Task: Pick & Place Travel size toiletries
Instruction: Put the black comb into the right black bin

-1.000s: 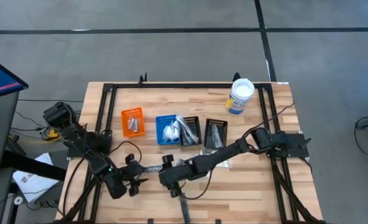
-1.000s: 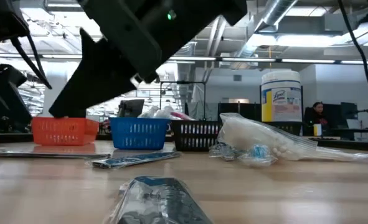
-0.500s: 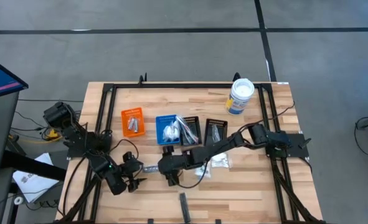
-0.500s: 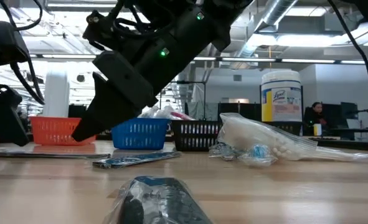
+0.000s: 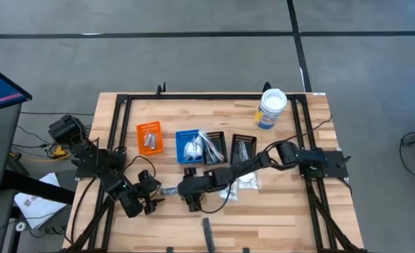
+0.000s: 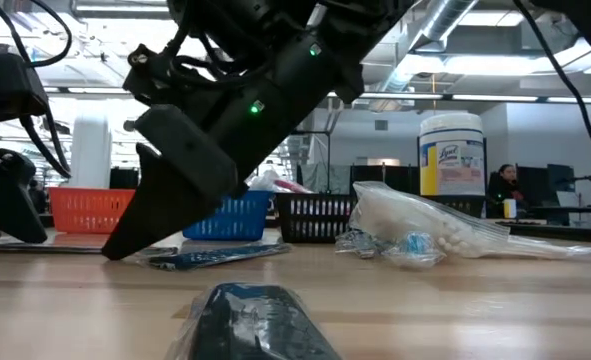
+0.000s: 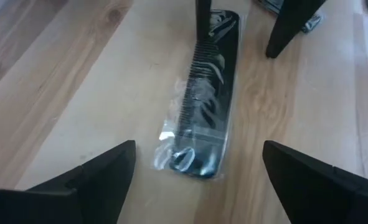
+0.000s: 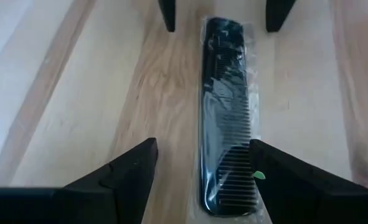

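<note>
A black comb in a clear wrapper lies flat on the wooden table, between my two grippers. My right gripper is open and low over the comb's right end; its fingers stand on either side of that end, with the wrapper's edge close to one finger. My left gripper is open just short of the comb's left end, pointing along it. More travel size toiletries, in clear wrapping, lie in a loose heap to the right. Another dark wrapped piece lies near the front edge.
At the back stand an orange bin, a blue bin and two black bins, each holding small items. A white tub with a blue label stands at the far right. A black frame rail borders the table.
My right gripper has come down and a little toward the far edge, from above the front of the table to the comb's right end. My left gripper has sunk slightly toward the table. The comb has stayed where it was.
</note>
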